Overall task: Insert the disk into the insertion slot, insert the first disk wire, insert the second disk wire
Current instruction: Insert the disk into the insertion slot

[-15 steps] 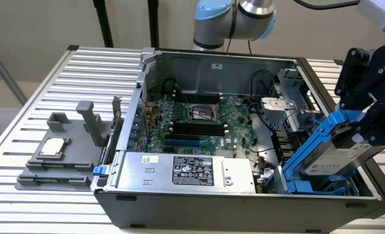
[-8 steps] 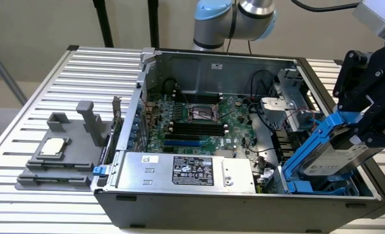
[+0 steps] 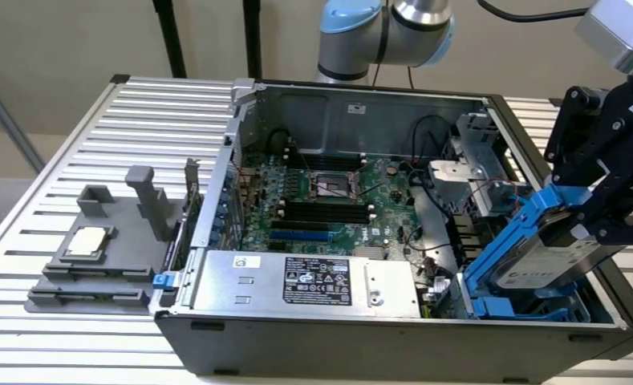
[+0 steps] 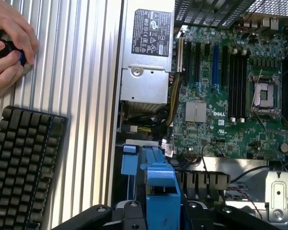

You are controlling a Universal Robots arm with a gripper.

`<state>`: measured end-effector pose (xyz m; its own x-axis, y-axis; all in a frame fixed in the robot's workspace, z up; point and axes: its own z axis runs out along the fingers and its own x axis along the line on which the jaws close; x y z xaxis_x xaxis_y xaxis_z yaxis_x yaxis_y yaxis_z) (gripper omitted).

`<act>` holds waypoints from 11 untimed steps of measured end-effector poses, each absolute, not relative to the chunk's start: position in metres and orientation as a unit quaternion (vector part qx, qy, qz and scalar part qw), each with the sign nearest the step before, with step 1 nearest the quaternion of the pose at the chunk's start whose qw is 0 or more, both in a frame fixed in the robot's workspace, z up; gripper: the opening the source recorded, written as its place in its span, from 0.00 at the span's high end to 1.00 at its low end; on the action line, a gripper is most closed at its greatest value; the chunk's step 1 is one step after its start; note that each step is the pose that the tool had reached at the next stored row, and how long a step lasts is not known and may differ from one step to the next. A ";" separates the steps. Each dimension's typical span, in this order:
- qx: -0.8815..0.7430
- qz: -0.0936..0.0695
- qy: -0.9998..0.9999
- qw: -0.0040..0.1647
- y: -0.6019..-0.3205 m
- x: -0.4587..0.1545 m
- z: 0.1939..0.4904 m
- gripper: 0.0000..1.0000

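Observation:
My gripper [image 3: 586, 228] is shut on the disk [image 3: 546, 261], a silver drive with a white label in a blue carrier frame [image 3: 517, 228]. The disk hangs tilted at the exterior view's right, its lower end just above the insertion slot [image 3: 514, 309] with blue rails in the case's near right corner. In the wrist view the blue carrier [image 4: 159, 184] sits between the black fingers [image 4: 103, 213] of the gripper [image 4: 158, 213]. Thin wires [image 3: 489, 192] lie beside the bay; I cannot tell which are the disk wires.
The open case [image 3: 294, 341] holds a motherboard [image 3: 327, 200], a silver power-supply box [image 3: 306, 281] and an upright silver cage [image 3: 475, 156]. A grey fixture [image 3: 102, 249] stands on the slatted table. A hand [image 4: 7, 45] and a black keyboard [image 4: 21, 167] are beside the case.

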<state>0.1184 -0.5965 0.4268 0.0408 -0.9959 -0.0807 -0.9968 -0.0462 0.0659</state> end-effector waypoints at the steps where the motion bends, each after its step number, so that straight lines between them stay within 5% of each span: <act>1: -0.721 0.052 0.691 0.004 -0.596 0.118 0.426 0.68; 11: -0.721 0.054 0.690 0.006 -0.596 0.118 0.418 0.68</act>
<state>0.1184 -0.5965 0.4179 0.0409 -0.9955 -0.0860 -0.9968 -0.0466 0.0656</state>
